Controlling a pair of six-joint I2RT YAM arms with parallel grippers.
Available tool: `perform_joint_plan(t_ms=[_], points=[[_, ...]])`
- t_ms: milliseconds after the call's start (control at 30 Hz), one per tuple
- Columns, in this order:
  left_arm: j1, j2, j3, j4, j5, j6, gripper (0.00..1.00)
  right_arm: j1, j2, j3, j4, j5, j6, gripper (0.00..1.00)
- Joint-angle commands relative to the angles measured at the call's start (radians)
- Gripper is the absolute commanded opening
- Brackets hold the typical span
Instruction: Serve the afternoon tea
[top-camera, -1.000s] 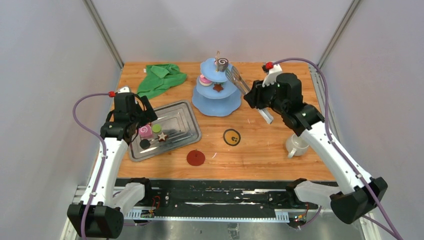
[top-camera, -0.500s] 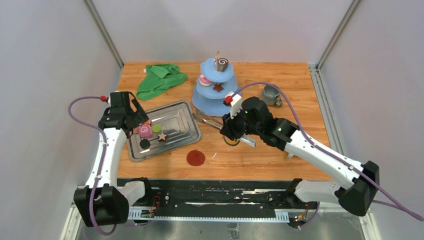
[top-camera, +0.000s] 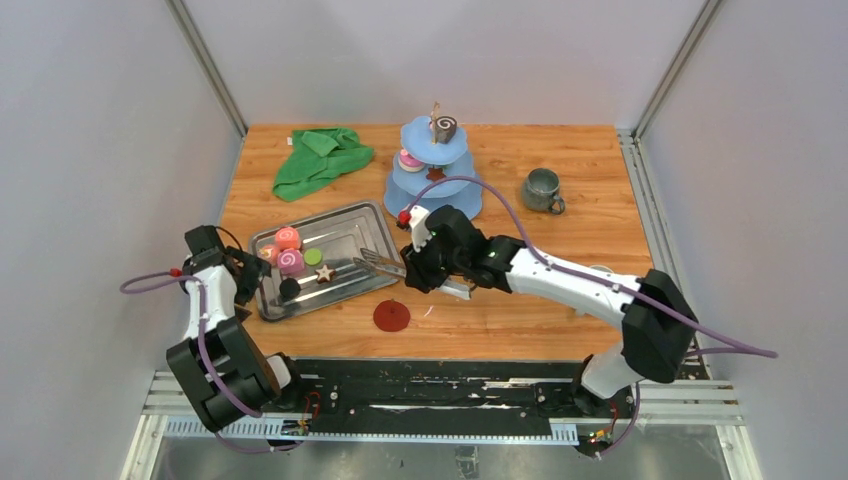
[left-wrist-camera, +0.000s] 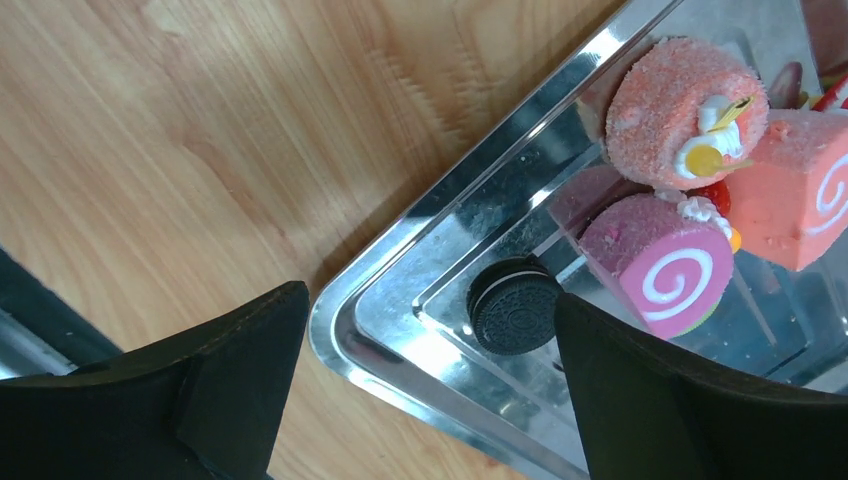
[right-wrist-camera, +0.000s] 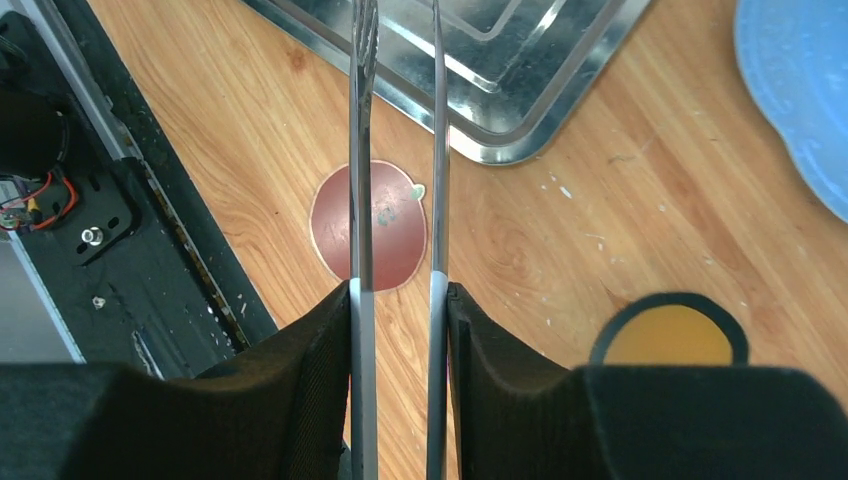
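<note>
Right end effector (right-wrist-camera: 398, 330): clamped on the handle end of the thin steel tongs (right-wrist-camera: 361, 150); blades apart, nothing between them.
Left end effector (left-wrist-camera: 430, 365): wide open and empty, straddling the near-left corner of the shiny steel tray (left-wrist-camera: 400, 250).
Tong tips: over the tray's right half in the top view, short of the sweets.
Sweets on tray: two pink swirl rolls (top-camera: 291, 261), sugared pink ball (top-camera: 288, 238), green disc (top-camera: 314, 256), black sandwich disc (left-wrist-camera: 515, 308) and brown star (top-camera: 324, 272), all bunched in the left half.
Already served: brown swirl roll (top-camera: 443, 127) on top of the blue three-tier stand (top-camera: 420, 212); a pink sweet and a star on the lower tiers.
Grey-green mug (top-camera: 541, 190): on the wooden desk (top-camera: 500, 320), right of the stand, well apart from both arms.
Risk, tray shove: probable if the tips come in low and catch the raised rim; would skate the tray toward the left end effector and scatter the sweets.
Risk, arm clash: both arms working the same tray; reaching to the left-half sweets puts the tips near the open left fingers.
Risk, lost pick: rounded rolls and ball likely to squirt out of narrow blades under an off-centre squeeze; flat discs hard to get under.
Risk, tongs slip: long lever on a smooth handle; a side load at the tips could twist the tongs in the grip.
Risk, stand: tall and loaded; a low carry back could clip a tier and tip off what is already served.
</note>
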Motion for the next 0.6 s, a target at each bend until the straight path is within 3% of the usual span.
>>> perform_joint_plan(t_ms=[0, 367, 567], points=[[0.018, 0.028, -0.025, 0.106, 0.070, -0.070, 0.98, 0.040, 0.072, 0.077, 0.055, 0.002, -0.003, 0.37], [0.029, -0.088, -0.059, 0.225, 0.125, -0.033, 0.98, 0.055, 0.135, 0.113, 0.042, 0.031, 0.001, 0.37], [0.029, -0.090, -0.019, 0.233, -0.114, -0.116, 0.97, 0.055, 0.115, 0.122, 0.027, 0.030, 0.005, 0.37]])
